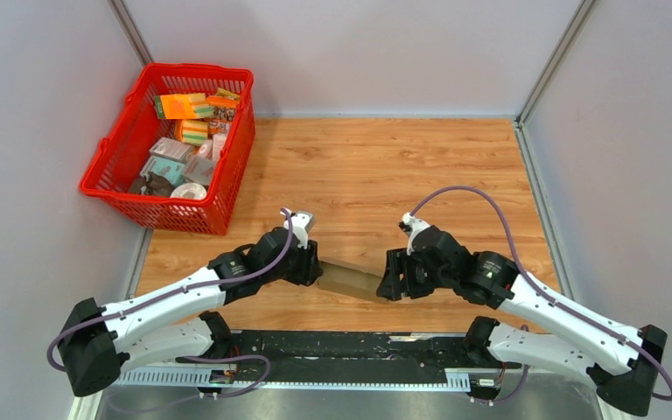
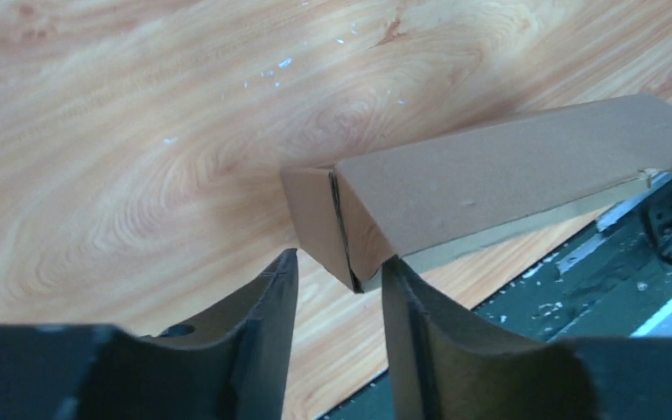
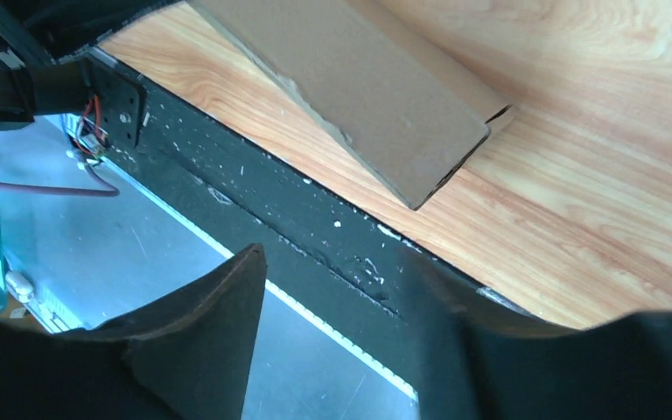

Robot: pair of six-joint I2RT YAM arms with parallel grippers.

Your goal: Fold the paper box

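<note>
- Cardboard first: the paper box (image 1: 350,280) was plain brown, looked light and thin-walled, so I figured it would slide on the smooth wooden table (image 1: 385,175) at the slightest nudge and dent if I squeezed it hard.
- It lay at the near edge of the table, right between my two arms and just beside the black rail (image 1: 359,346) the arms are bolted to. It already had its long carton shape.
- The walls looked stiff enough along the long faces, but the ends were the weak bit. My left wrist view showed a seam with a thin gap on the end flap, and the right one showed a small slit at the far corner too.
- My left gripper (image 1: 312,267) was spread apart, with the box's corner sitting just in front of the gap. It may have been brushing one finger, but it wasn't clamped on anything.
- My right gripper (image 1: 391,284) was spread as well and holding nothing, with the box's other end a little way ahead of it.
- If I had to grab it, I'd take the long flat faces near an end, gently, and use the other arm to press the loose flap home. Pinching the open seam would probably just pop it.
- Containers: a red mesh basket (image 1: 114,188) sat at the far left, well apart from the box. It was stuffed with colourful packets (image 1: 184,107) and a few other small items I couldn't make out.
</note>
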